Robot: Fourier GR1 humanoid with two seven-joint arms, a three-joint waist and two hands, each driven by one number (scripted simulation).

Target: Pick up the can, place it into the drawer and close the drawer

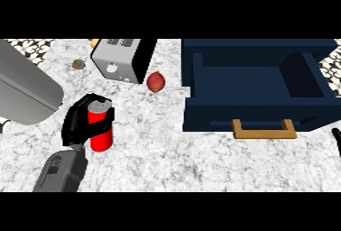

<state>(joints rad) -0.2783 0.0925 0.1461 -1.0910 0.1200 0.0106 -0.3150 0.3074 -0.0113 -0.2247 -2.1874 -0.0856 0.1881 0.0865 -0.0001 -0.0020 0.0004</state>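
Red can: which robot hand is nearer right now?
Left. The left robot hand is curled round the red can itself. The right robot hand only shows at the view's right edge, beyond the drawer.

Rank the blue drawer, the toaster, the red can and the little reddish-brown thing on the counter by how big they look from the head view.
1. Drawer, open, by far the largest.
2. Toaster, partly cut off by the top edge.
3. Can, partly hidden by the left hand curled round it.
4. Reddish-brown item, the smallest.
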